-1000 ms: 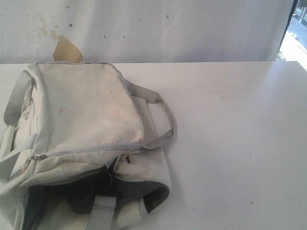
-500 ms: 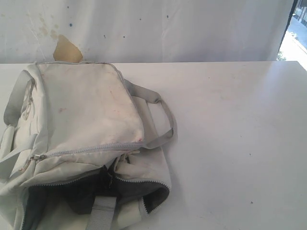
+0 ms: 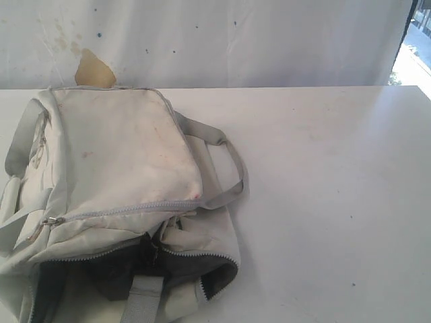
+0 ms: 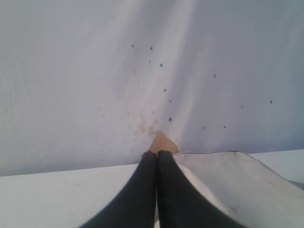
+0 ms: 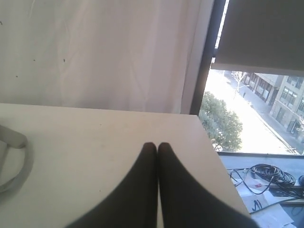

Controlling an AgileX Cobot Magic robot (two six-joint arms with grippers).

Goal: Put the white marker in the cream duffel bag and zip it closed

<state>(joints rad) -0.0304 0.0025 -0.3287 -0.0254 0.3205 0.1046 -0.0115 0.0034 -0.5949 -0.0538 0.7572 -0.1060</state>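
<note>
Cream duffel bag [image 3: 121, 155]: lying on the left of the white table [image 3: 323, 188]; its near end is gaping open, showing dark lining [image 3: 121, 269]; a grey zipper [image 3: 121, 212] is running across the panel above that opening
Grey handle [image 3: 229, 161]: looping out onto the table on the bag's right side
White marker: no view is showing it; cannot tell where it is lying
Left gripper [image 4: 157, 153]: fingers pressing together, gripping nothing; pointing towards the stained white cloth [image 4: 95, 71] behind the table, with the bag's edge just beyond the tips
Right gripper [image 5: 157, 145]: fingers pressing together, gripping nothing; hanging over bare table near the window [image 5: 256, 109]
</note>
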